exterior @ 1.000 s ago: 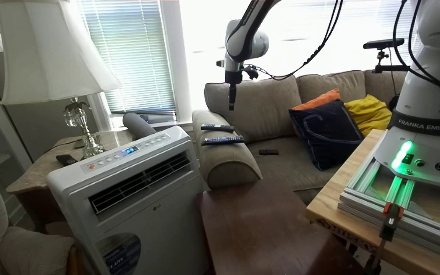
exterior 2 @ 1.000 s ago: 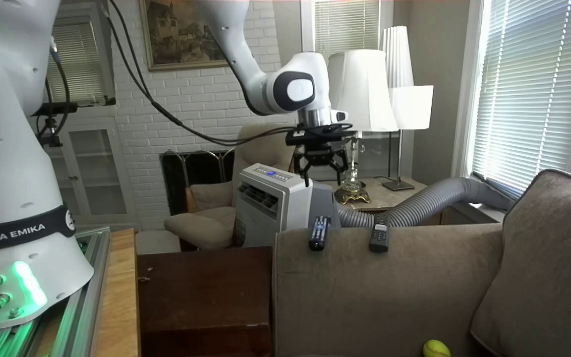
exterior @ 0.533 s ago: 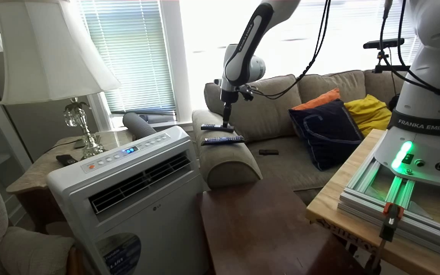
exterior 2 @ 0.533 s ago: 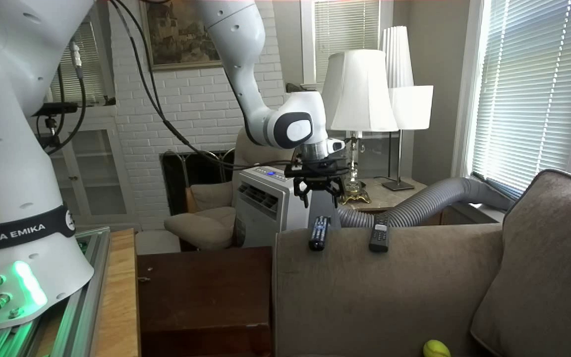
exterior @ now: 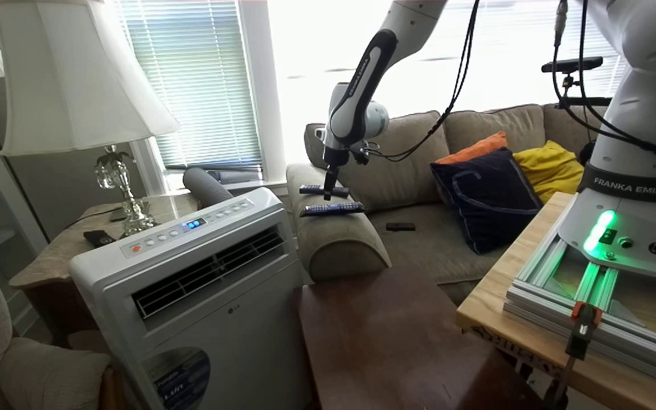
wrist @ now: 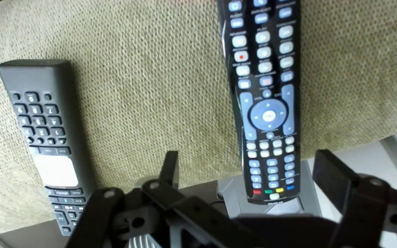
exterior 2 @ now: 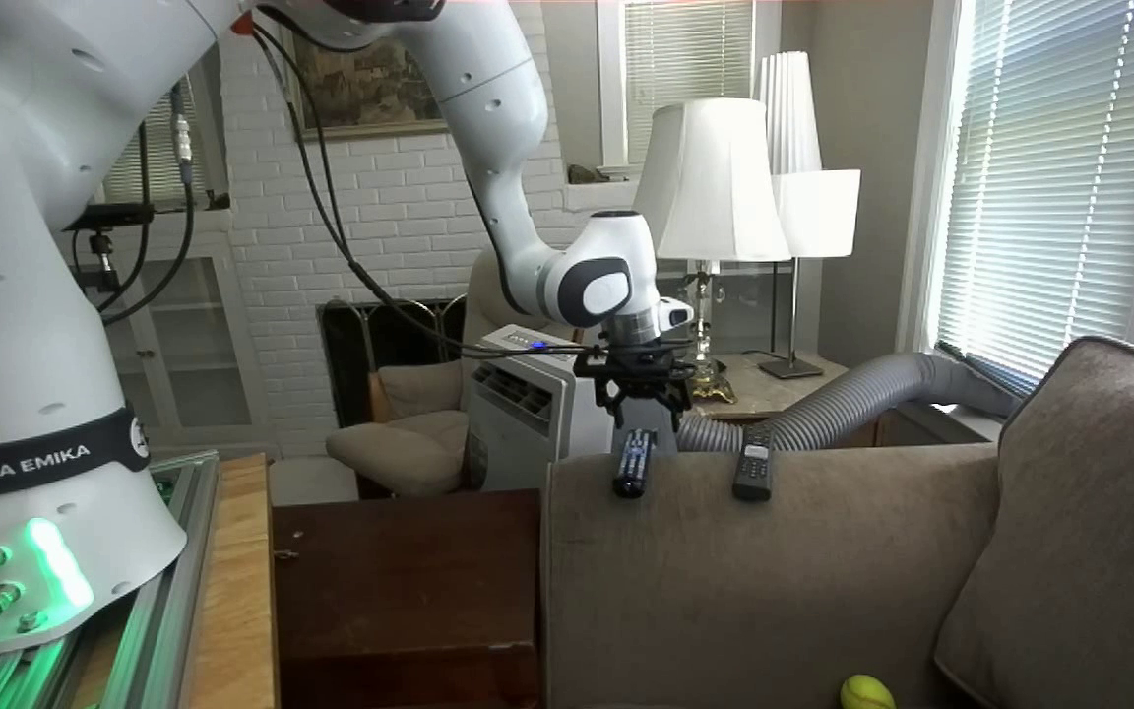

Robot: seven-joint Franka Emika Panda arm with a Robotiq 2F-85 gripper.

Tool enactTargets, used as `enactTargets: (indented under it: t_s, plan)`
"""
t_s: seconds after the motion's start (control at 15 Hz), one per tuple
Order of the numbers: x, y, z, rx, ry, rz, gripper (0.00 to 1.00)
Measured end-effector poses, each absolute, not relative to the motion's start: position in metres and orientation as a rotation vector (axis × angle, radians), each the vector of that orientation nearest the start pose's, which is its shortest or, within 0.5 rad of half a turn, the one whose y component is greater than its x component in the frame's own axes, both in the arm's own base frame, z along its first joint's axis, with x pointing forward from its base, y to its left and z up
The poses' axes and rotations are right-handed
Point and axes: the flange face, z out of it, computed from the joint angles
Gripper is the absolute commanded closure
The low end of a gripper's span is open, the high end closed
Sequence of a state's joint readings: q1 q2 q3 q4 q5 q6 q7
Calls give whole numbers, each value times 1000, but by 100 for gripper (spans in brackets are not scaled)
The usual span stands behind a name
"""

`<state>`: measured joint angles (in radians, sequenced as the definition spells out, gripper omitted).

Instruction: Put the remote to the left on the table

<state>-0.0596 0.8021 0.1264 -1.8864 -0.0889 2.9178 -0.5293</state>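
Jaws spread well apart, the black gripper [wrist: 246, 158] hangs over the sofa's armrest [wrist: 157, 86]; in the wrist view its fingers [wrist: 336, 182] show to either side of the remote [wrist: 268, 117], slim and glossy, which lies there with one end jutting past the coarse tan weave. Up close I make out red, green, yellow and blue keys [wrist: 268, 191], plus a matte grey handset [wrist: 48, 150] (digits upside down). An exterior view adds a yellow-green ball [exterior 2: 866, 692]; in both exterior views the smooth brown table [exterior: 390, 336] stands beside the armrest.
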Motion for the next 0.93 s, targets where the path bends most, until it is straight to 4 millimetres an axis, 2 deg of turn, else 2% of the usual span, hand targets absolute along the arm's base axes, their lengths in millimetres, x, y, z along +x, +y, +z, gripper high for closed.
enactTargets:
  t_s: [0.47,0.93]
  plan:
    - [640,46,81,-2959,-994,-362,0]
    - [636,46,77,-2951,-1058,-324,0]
